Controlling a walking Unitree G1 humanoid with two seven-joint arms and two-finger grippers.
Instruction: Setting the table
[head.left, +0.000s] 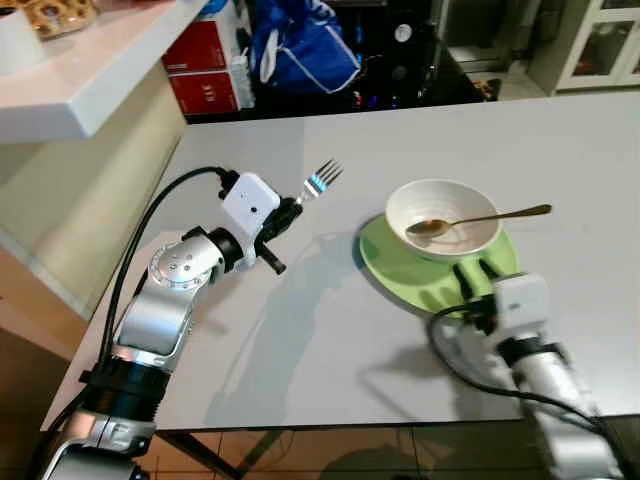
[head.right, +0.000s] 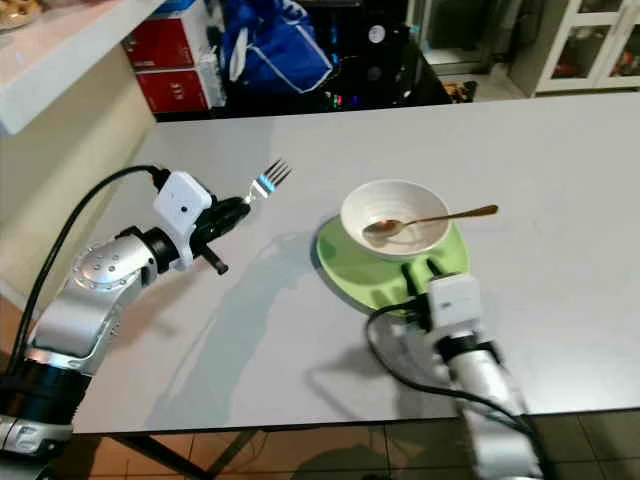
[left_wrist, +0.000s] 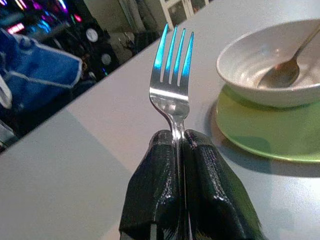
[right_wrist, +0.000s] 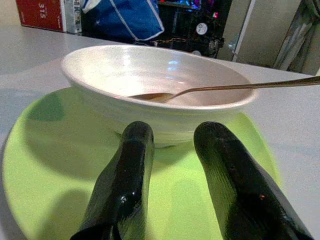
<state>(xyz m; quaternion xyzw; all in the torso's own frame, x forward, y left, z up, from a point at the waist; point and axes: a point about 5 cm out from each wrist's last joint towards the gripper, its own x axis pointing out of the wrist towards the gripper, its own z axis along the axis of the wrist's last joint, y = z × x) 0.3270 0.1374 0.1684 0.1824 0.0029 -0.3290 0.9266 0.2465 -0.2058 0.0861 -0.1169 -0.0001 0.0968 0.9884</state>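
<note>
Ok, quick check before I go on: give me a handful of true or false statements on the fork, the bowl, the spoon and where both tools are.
1. The left tool is shut on the fork. True.
2. The fork lies flat on the green plate. False: it is held beside the plate, over the grey table.
3. The spoon rests in the white bowl, handle over the rim. True.
4. The bowl stands directly on the table. False: it sits on the green plate.
5. The right tool grips the spoon. False: its fingers are apart over the plate, short of the bowl.
</note>
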